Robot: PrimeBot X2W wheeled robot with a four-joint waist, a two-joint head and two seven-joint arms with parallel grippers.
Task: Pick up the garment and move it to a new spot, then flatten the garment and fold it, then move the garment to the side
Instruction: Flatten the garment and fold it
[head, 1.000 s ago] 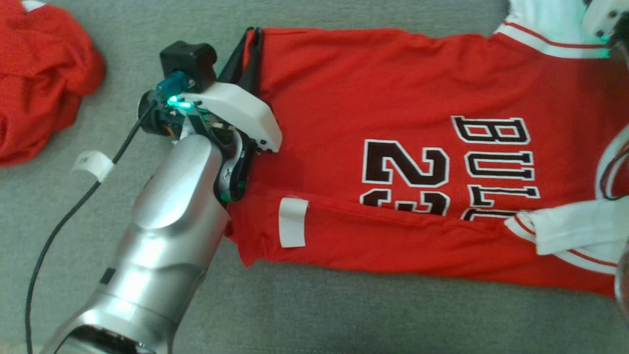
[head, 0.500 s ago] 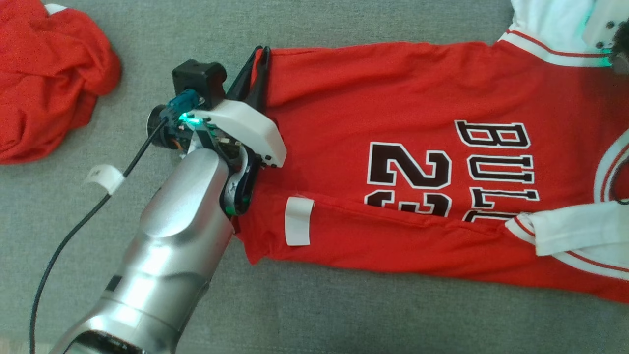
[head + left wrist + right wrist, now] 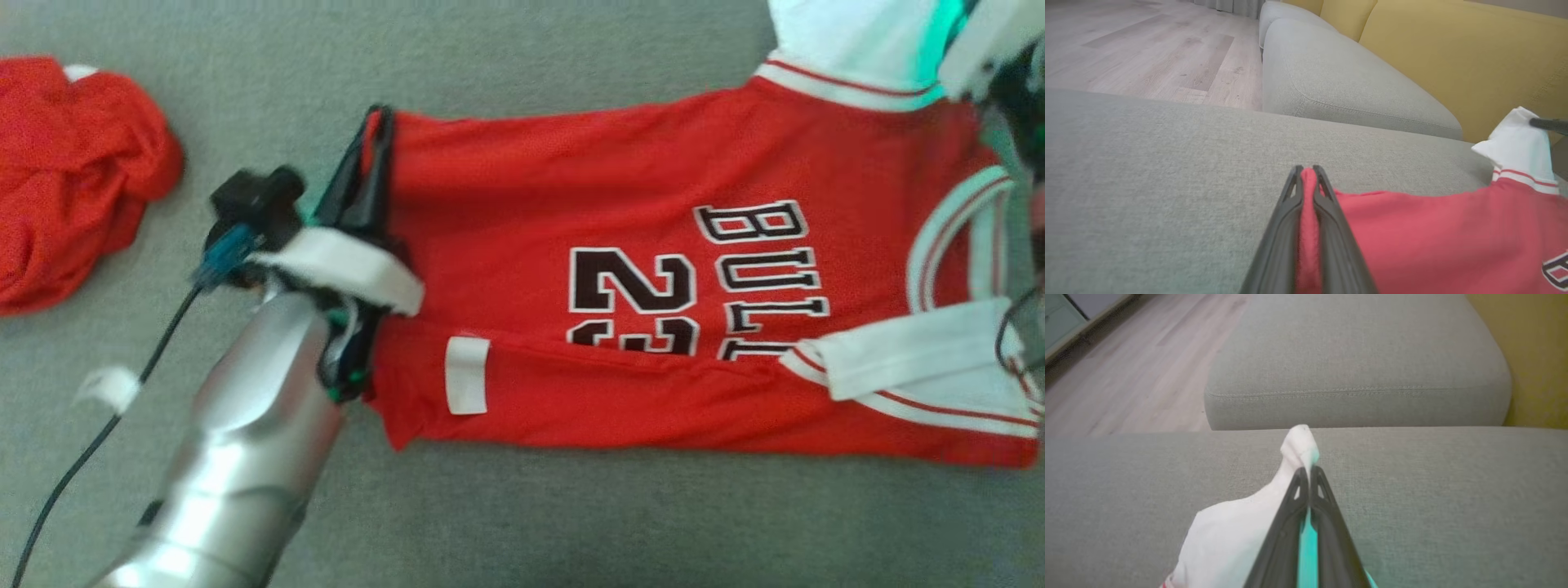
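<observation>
The garment point(image 3: 571, 188) is a red jersey with black-and-white lettering and white sleeves, spread sideways on the grey cushion point(image 3: 522, 506). Its near long edge is folded over the numbers. My left gripper point(image 3: 377, 116) is shut on the hem's far corner; in the left wrist view red cloth point(image 3: 1433, 228) is pinched between the two dark fingers of my left gripper point(image 3: 1306, 168). My right gripper point(image 3: 1308, 469) is shut on the tip of the white sleeve point(image 3: 1237, 526), which also shows at the head view's top right as the white sleeve point(image 3: 849, 41).
A second red garment point(image 3: 73, 163) lies crumpled at the left. A black cable point(image 3: 106, 425) with a white tag trails from my left arm. Beyond the cushion are another grey seat point(image 3: 1339, 81), a yellow backrest point(image 3: 1453, 53) and wooden floor point(image 3: 1147, 45).
The head camera has shifted and the picture is blurred. My right gripper has gone from open to shut on the white sleeve. My left gripper still holds the hem corner.
</observation>
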